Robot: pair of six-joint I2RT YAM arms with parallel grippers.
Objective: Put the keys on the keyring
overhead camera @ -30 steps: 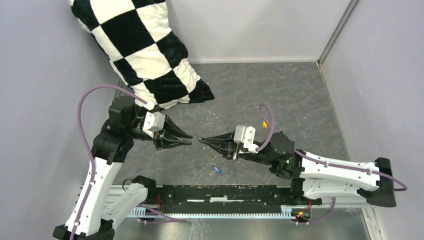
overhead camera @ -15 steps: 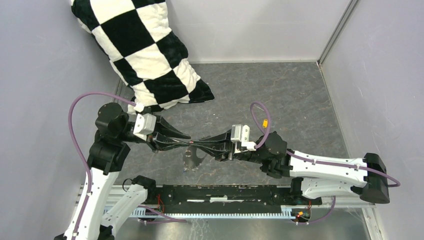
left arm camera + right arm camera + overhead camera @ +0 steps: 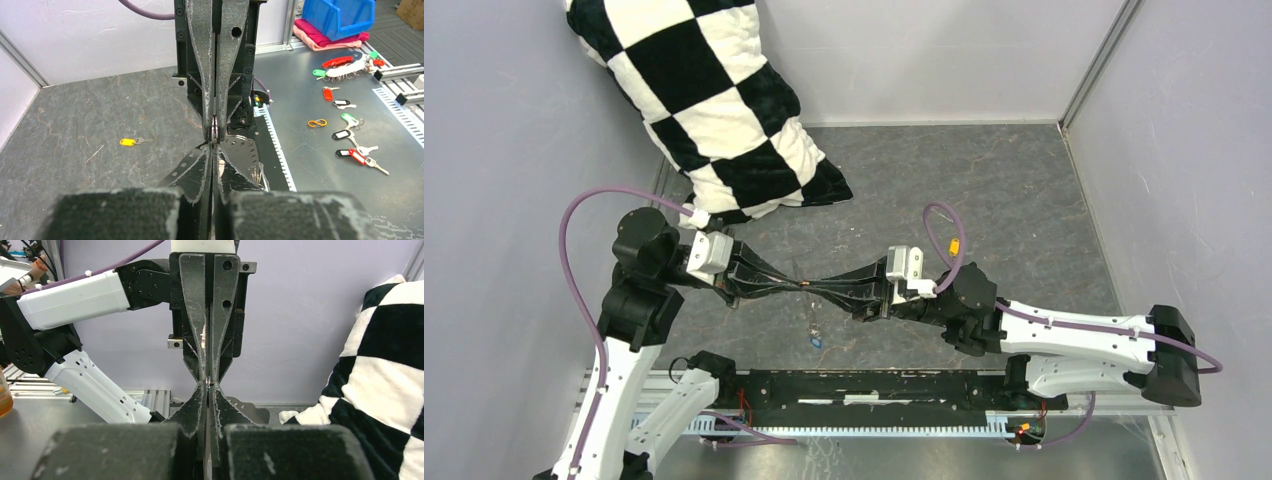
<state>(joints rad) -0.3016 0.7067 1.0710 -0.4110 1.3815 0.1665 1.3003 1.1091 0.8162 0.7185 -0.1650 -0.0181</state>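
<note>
Dark grey stone-patterned desk [image 3: 984,190], pale lilac walls on three sides, and a black-and-white checkered pillow [image 3: 714,110] slumped into the far left corner. Out in the middle my two arms are nose to nose. My left end effector [image 3: 796,287] reaches in from the left with its fingers pressed flat together, no gap showing in its wrist view. My right end effector [image 3: 820,289] comes from the other side, also fully closed, and the two sets of tips meet point to point above the desk. From the left wrist I see a small sliver of metal nipped in the right tips. That is the keyring [image 3: 810,312], and from above it shows only as a thin line, edge-on, running down from where the tips meet. My left tips sit hard against that same spot, though I cannot tell whether they actually have hold of the wire. At the low end of the line is the blue key [image 3: 816,342], near the front rail, and I cannot tell whether it dangles or touches the desk. The yellow key [image 3: 132,142] lies flat on the desk by itself, well apart from the ring, on the far side of my right arm.
</note>
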